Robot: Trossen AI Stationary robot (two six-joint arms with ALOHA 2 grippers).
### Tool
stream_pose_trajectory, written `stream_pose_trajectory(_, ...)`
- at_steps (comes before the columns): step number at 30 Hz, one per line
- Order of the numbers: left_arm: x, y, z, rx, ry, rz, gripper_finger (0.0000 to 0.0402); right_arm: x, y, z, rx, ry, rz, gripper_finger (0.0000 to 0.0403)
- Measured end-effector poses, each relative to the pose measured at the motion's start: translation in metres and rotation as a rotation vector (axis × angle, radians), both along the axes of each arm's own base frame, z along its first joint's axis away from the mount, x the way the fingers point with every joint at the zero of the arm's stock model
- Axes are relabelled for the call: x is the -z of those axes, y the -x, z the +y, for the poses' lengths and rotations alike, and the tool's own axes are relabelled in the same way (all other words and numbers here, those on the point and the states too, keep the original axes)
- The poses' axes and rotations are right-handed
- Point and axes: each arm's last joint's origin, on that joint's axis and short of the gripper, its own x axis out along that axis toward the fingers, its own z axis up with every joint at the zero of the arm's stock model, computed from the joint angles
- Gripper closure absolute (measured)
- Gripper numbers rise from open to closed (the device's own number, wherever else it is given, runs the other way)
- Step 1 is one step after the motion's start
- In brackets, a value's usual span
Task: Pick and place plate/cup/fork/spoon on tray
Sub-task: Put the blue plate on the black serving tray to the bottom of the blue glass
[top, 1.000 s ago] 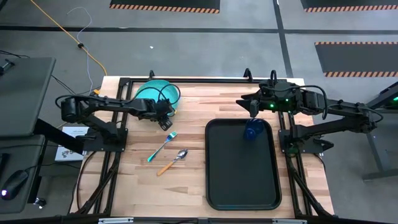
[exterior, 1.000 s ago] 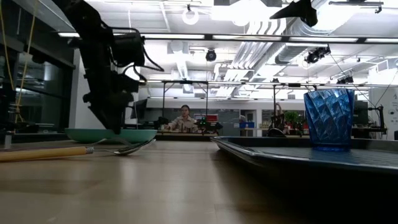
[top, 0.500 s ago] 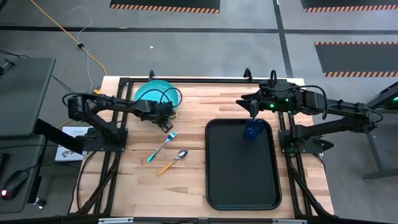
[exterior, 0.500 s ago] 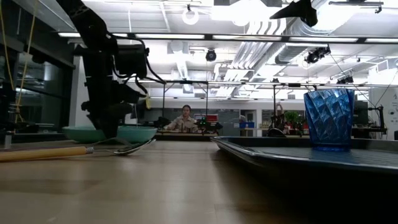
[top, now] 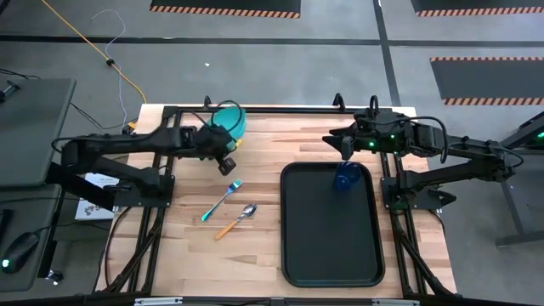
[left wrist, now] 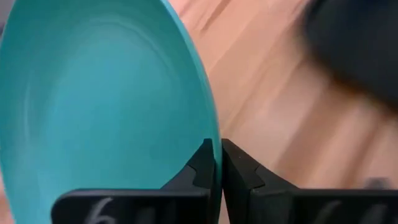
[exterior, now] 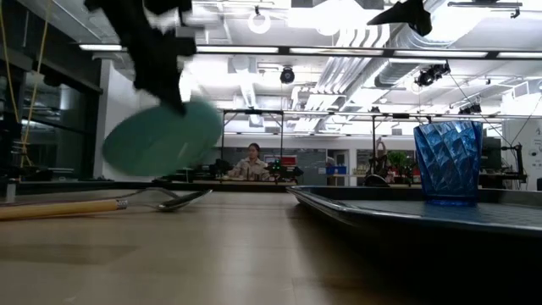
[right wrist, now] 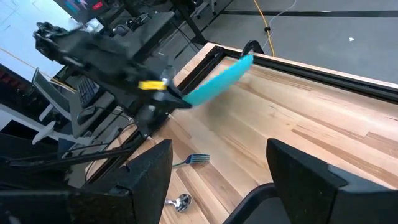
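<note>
Above the table's far left corner, the turquoise plate [top: 229, 120] is held tilted, clear of the wood, its rim pinched by the left gripper [top: 223, 146], while the right gripper [top: 344, 144], fingers spread, hangs beside the cup [top: 343, 179] on the tray [top: 331, 255].

Plastic, wood, metal
Smooth matt turquoise plate [left wrist: 106, 106]; faceted translucent cup [exterior: 447, 163]; pale planked wooden desk [top: 255, 246]; shiny metal spoon [top: 237, 220] bowl.

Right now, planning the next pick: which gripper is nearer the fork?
Left. The left gripper, clamping the plate, is just beyond the fork; the right gripper hangs above the tray.
</note>
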Motion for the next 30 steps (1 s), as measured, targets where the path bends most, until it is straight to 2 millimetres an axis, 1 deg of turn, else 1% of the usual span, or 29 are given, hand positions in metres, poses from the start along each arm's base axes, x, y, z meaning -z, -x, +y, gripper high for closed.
stream_pose_trajectory(2, -0.025, -0.002, -0.009, 0.058, -0.033, -0.051, 0.0399, -0.001, 0.0, 0.0, 0.001, -0.001, -0.007, 0.0151)
stream_pose_trajectory(6, -0.063, -0.01, -0.033, 0.204, -0.09, -0.097, 0.04, -0.002, -0.001, 0.0, 0.005, -0.014, -0.028, 0.0151)
stream_pose_trajectory(9, -0.083, -0.021, -0.055, 0.338, -0.136, -0.125, 0.04, -0.003, -0.001, 0.0, 0.005, -0.013, -0.038, 0.0151)
stream_pose_trajectory(11, -0.088, -0.032, -0.071, 0.426, -0.156, -0.125, 0.04, -0.004, -0.001, 0.0, 0.006, -0.012, -0.046, 0.0151)
stream_pose_trajectory(13, -0.087, -0.045, -0.09, 0.529, -0.181, -0.098, 0.04, -0.005, -0.001, 0.0, 0.006, -0.01, -0.058, 0.0151)
stream_pose_trajectory(17, -0.076, -0.07, -0.131, 0.726, -0.234, -0.031, 0.0401, -0.012, 0.001, -0.001, 0.037, 0.007, -0.119, 0.0151)
stream_pose_trajectory(21, -0.058, -0.092, -0.172, 0.912, -0.249, 0.025, 0.0401, -0.022, 0.007, -0.002, 0.092, 0.037, -0.212, 0.0151)
stream_pose_trajectory(23, -0.05, -0.101, -0.191, 1.011, -0.219, 0.022, 0.0401, -0.027, 0.01, -0.002, 0.126, 0.059, -0.246, 0.0151)
stream_pose_trajectory(26, -0.041, -0.114, -0.217, 1.115, -0.186, -0.015, 0.0401, -0.032, 0.017, -0.002, 0.159, 0.072, -0.284, 0.0151)
stream_pose_trajectory(30, -0.032, -0.136, -0.242, 1.159, -0.186, -0.084, 0.0401, -0.037, 0.028, -0.001, 0.168, 0.074, -0.317, 0.0151)
